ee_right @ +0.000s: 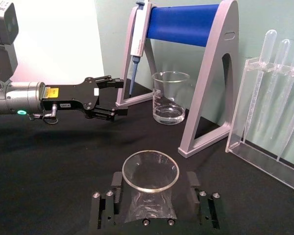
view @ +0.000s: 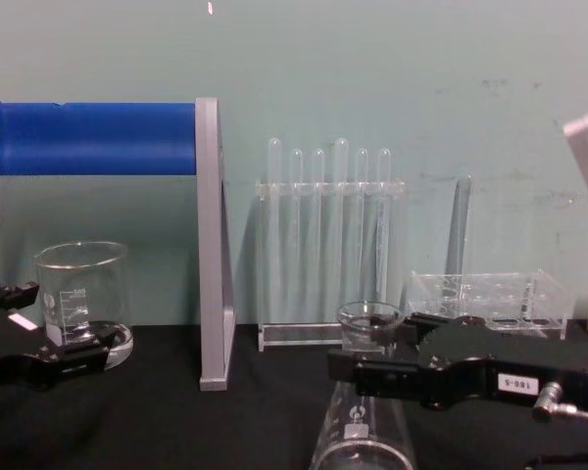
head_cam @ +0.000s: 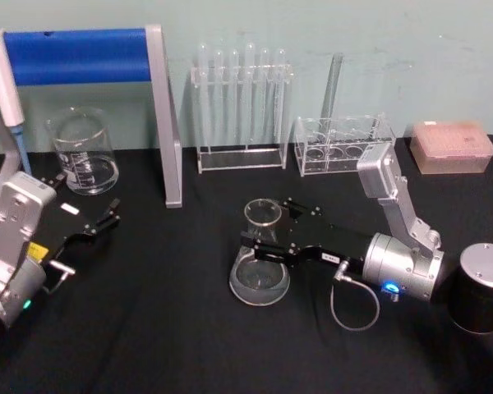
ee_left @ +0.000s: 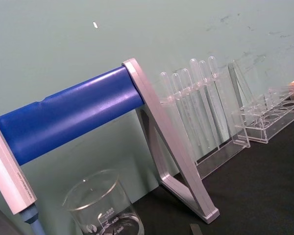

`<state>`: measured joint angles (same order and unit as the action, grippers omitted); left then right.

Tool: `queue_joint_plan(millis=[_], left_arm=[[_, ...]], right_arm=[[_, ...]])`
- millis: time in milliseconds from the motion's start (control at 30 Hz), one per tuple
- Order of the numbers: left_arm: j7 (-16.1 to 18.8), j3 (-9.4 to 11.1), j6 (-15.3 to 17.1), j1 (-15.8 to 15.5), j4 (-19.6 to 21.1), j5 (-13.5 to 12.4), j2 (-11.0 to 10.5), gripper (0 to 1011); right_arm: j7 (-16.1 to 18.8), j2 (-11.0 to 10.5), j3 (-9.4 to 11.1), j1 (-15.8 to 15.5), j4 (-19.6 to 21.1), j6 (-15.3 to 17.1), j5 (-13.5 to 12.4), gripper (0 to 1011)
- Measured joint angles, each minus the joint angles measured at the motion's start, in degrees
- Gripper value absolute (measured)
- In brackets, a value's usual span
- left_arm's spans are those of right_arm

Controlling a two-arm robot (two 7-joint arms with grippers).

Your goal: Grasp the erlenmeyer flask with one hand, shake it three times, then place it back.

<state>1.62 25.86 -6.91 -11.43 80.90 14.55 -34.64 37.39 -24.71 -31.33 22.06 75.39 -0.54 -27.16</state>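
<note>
While the erlenmeyer flask (head_cam: 260,261) stands upright with its wide base on the black table (head_cam: 148,328), the right gripper (head_cam: 271,234) reaches in from the side and has its flat fingers (ee_right: 113,188) set on either side of the narrow neck, just under the flared rim. In the right wrist view the finger on each side stands clear of the glass, so the gripper is not pinched on the neck. The flask is thus directly between the fingertips, its base below them and touching the table.

The left gripper (head_cam: 94,223) hangs idle well off to the far side of the flask from the working arm, its fingers spread and holding nothing, with the beaker (head_cam: 84,153) just beyond its tips and the blue-barred stand (head_cam: 160,107) between it and the flask.

By my reading the task sits at its last step: the grasp is being released, while the lift, all three shakes and the setting down are already done
</note>
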Motion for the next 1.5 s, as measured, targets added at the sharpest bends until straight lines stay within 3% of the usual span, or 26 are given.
queue_joint_plan(millis=[267,867,1233,1500], left_arm=[[0.01,0.00,0.00,0.00,0.00,0.00,0.00,1001],[0.00,0.00,0.00,0.00,0.00,0.00,0.00,1001],[0.00,0.00,0.00,0.00,0.00,0.00,0.00,1001],[0.00,0.00,0.00,0.00,0.00,0.00,0.00,1001]], right_arm=[[-0.03,0.00,0.00,0.00,0.00,-0.04,0.01,1002],[-0.04,-0.48,-0.09,-0.19,0.57,0.07,0.10,1000],[-1.15,-3.28,-0.05,-2.44,4.53,1.15,1.08,1000],[-3.62,-6.70,2.19,-6.65,9.38,1.84,1.21,1000]])
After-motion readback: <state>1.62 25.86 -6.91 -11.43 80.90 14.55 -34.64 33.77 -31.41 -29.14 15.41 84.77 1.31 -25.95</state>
